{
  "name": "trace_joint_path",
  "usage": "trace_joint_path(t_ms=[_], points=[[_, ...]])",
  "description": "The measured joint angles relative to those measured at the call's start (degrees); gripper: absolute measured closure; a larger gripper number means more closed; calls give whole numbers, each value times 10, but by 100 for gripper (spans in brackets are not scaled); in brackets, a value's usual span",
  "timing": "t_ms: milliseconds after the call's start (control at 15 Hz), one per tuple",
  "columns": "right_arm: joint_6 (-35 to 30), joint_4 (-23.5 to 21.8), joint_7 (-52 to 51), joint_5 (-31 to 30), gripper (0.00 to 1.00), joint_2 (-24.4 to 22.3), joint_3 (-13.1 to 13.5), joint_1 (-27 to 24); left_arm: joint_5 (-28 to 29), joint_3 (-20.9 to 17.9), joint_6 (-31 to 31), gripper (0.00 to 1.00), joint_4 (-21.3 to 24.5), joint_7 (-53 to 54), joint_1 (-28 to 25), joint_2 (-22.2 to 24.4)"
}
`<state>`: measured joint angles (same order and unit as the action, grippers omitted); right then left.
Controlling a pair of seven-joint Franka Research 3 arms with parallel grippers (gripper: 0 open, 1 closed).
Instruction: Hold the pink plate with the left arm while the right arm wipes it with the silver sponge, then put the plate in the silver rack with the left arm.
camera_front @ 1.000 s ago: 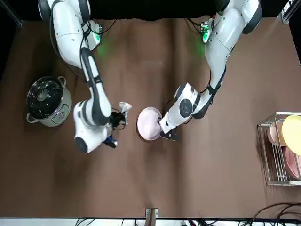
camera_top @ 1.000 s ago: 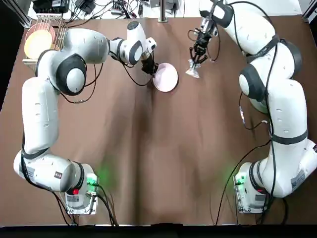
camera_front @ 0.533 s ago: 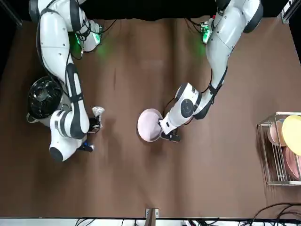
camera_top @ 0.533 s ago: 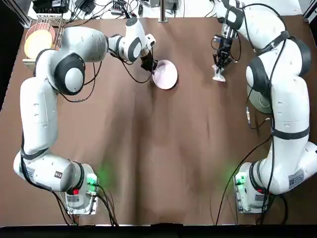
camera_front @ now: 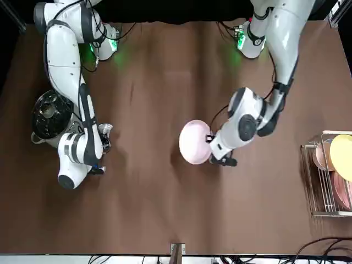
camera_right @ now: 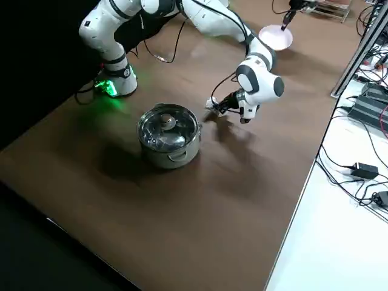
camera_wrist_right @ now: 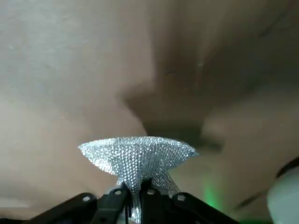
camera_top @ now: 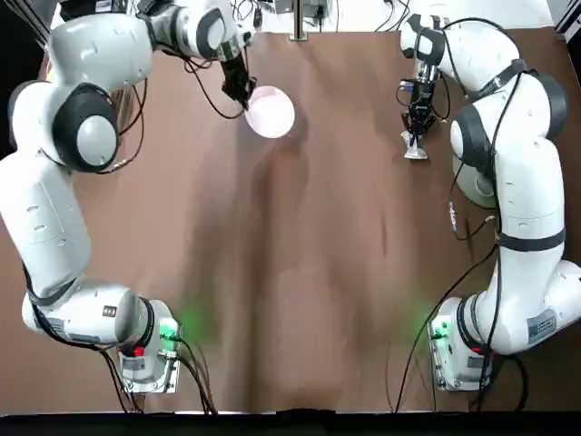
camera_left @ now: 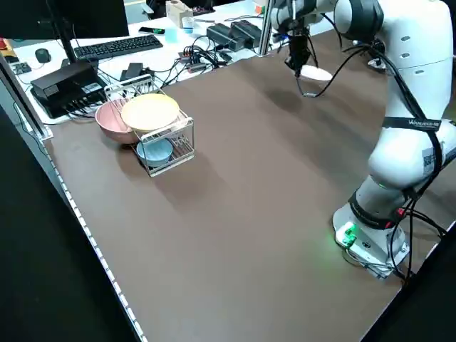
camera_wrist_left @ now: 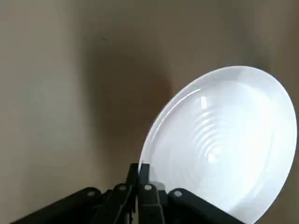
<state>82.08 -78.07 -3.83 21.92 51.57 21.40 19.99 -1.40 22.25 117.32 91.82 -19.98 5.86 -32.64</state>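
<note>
Partly, rack [camera_front: 325,213] cut off at front view's edge; L gripper [camera_wrist_left: 139,173] pinching plate [camera_wrist_left: 215,144].

Brown tabletop [camera_left: 249,214] spread across most of the left side view, edged in black at lower left. Beyond it, at upper left, white desk [camera_left: 206,25] with dark monitor [camera_left: 64,18] and black keyboard [camera_left: 120,47].

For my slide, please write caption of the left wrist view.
Black two-finger left gripper pinching the rim of a glossy pale pink plate.
</note>
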Motion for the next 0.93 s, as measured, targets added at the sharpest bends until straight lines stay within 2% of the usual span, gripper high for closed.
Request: trace_joint_path(t_ms=[67,333,600,800,933], points=[[3,-1,-3,-2,91,2,0,-12,0,0,-24,97,-5,13,-32,14],[9,-2,-8,-3,86,9,0,-21,0,-1,-102,97,-47,49,-101,46],[10,13,-9,-3,52,6,-2,-18,0,-1,-144,97,-73,103,-188,73],[4,44,-9,-3,25,-10,-1,-17,1,-2,-154,97,-78,154,-258,78],[-21,72,-9,-3,7,-23,2,-17,4,-4,-154,97,-83,181,-296,78]])
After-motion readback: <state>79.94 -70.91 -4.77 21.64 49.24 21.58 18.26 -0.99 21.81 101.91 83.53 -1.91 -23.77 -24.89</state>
